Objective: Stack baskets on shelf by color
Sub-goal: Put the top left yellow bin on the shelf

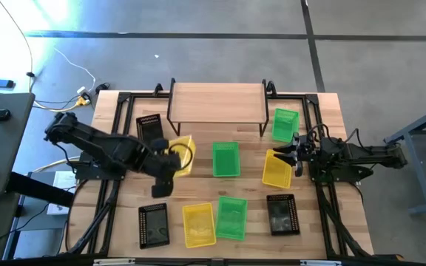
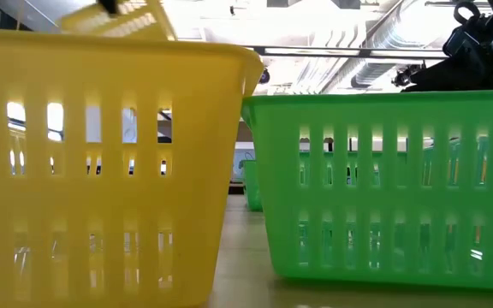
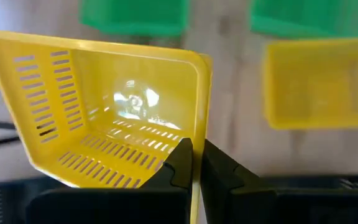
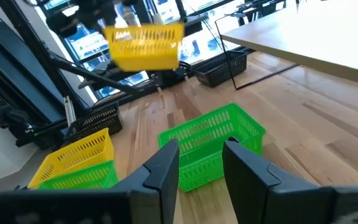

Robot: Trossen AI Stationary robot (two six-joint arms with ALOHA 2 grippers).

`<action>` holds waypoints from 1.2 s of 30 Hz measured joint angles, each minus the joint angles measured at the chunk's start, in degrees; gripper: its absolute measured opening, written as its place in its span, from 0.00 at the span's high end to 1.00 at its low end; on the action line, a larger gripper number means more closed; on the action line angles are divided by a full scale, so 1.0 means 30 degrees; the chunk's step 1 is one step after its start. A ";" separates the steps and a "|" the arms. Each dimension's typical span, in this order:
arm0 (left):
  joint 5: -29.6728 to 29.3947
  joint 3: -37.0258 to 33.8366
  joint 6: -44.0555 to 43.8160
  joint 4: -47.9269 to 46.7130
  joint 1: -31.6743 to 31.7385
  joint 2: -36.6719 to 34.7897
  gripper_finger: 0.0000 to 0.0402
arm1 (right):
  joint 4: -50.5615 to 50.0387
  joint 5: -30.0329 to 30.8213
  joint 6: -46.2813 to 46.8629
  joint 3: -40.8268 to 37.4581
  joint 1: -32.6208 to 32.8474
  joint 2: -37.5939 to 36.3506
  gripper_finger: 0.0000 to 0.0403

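My left gripper [image 1: 171,158] is shut on a yellow basket [image 1: 184,154], held in the air left of the table's middle; it also shows in the right wrist view [image 4: 144,43]. My right gripper [image 1: 292,151] is open and empty above the far end of another yellow basket [image 1: 275,170] on the table's right. A green basket [image 4: 211,147] stands ahead of its fingers. Further green [image 1: 285,124], [image 1: 231,216], yellow [image 1: 198,224] and black [image 1: 150,127], [image 1: 154,224], [image 1: 281,214] baskets stand on the tabletop. The shelf [image 1: 217,101] stands at the far middle, bare. My left gripper pinches one wall of the yellow basket [image 3: 196,144] near a corner, one finger inside the basket and one outside. The fingers come from the table's left. The basket is lifted clear of the table and tipped, its open top turned toward the wrist.
Black frame rails run along both sides of the table [image 1: 113,192]. The shelf's thin black legs [image 1: 265,122] stand close to the far green and black baskets. In the low view a yellow basket [image 2: 101,171] and a green one [image 2: 383,188] fill the foreground.
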 joint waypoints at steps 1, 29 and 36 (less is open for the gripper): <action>-0.0430 0.0261 0.0419 -0.0134 0.0351 0.0000 1.00 | -0.0001 0.0000 0.0000 0.0004 0.0007 0.0000 0.73; -0.4636 0.2363 1.4013 0.0519 1.1433 0.0868 0.99 | -0.0001 0.0000 0.0000 0.0001 0.0000 0.0000 0.73; -0.2646 0.2356 1.5882 0.1367 1.3256 0.1371 0.99 | -0.0001 0.0000 0.0000 0.0005 0.0007 0.0000 0.73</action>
